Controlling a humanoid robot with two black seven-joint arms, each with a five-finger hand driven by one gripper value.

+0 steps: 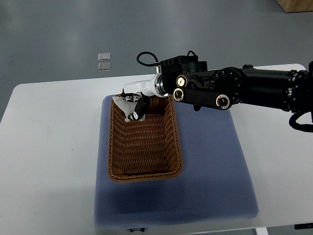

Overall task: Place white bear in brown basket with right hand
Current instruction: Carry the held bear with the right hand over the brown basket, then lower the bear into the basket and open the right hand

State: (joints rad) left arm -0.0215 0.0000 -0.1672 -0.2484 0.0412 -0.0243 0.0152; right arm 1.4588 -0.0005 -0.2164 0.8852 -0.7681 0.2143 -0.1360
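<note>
The brown wicker basket (145, 172) sits on a blue mat (205, 166) on the white table. My right hand (135, 105) reaches in from the right and hovers over the basket's far end. Its fingers are curled around the white bear (125, 105), a small pale toy that shows at the hand's left side, just above the basket's far left rim. The bear is partly hidden by the fingers. The left arm is out of view.
The white table (49, 147) extends left and right of the mat. Two small clear squares (103, 60) lie on the grey floor beyond the table's far edge. A brown box corner (296, 5) shows at the top right.
</note>
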